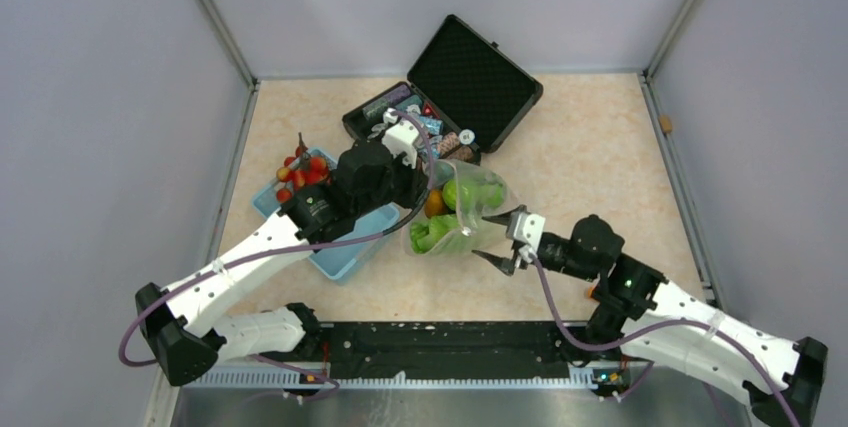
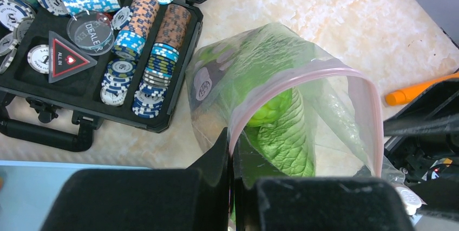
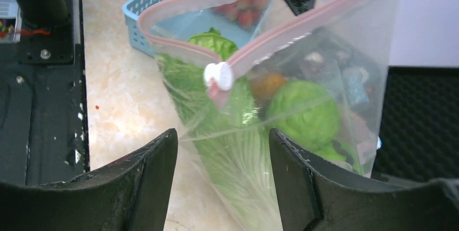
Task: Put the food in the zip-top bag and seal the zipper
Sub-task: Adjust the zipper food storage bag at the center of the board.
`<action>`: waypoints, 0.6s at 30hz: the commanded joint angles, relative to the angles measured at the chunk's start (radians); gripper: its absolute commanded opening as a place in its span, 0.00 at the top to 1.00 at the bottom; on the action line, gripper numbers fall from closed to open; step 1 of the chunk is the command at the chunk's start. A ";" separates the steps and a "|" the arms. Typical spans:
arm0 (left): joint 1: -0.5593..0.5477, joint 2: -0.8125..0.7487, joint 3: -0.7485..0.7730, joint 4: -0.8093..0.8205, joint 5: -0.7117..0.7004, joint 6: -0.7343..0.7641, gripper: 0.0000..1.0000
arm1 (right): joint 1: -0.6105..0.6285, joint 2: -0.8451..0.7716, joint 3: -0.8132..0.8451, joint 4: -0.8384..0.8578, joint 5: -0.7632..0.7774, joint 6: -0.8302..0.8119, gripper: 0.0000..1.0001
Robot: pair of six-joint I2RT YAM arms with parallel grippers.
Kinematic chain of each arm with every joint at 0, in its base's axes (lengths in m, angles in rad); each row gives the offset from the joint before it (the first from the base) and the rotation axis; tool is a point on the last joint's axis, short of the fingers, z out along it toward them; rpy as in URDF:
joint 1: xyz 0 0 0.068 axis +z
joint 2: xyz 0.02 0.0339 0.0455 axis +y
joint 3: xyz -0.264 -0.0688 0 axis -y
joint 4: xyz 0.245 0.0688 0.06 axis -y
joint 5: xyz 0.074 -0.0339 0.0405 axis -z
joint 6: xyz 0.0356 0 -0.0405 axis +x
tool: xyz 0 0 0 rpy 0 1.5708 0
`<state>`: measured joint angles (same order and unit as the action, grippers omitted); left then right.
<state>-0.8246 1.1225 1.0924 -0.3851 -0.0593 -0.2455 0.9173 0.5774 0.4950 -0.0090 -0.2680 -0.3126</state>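
Closest to me, the right gripper [image 3: 222, 144] is hanging on the near side of the zip-top bag [image 1: 460, 232], jaws spread wide and holding nothing. The bag's little white slider [image 3: 218, 76] is sitting just ahead of the gap between them. On the far-left side of the bag, the left gripper [image 2: 231, 150] is pinching the mouth edge right at the zipper [image 3: 325, 13], clamped tight, and that's propping the mouth open.

What's worrying me: the cherry tomatoes [image 1: 300, 172] are lying in the blue basket [image 1: 345, 257] just left of the bag. If the slider gets run now, I'm guessing the bag seals without them. The slider is tiny too, so those wide jaws could be grabbing crinkly plastic instead. And a hard tug might be pulling the strip out of the left pinch and dumping the lot.

Count, as far as I'm seeing:
- One bag, one slider, one basket, and one open black case [image 1: 480, 77] of poker chips [image 2: 135, 52] beyond the bag.
- Inside the bag, one leafy ball [image 3: 306, 112], one long white-green vegetable [image 3: 227, 155] and one orange [image 3: 268, 85]. There's other green stuff in there that I can't separate.
- The tomatoes are too bunched to count.
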 commanded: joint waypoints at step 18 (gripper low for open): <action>0.005 -0.002 0.051 0.048 0.050 -0.052 1.00 | 0.126 0.076 -0.102 0.368 0.148 -0.262 0.49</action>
<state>-0.8246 1.1225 1.0958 -0.3866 -0.0219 -0.2859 1.0344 0.6441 0.4000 0.2932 -0.0975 -0.5663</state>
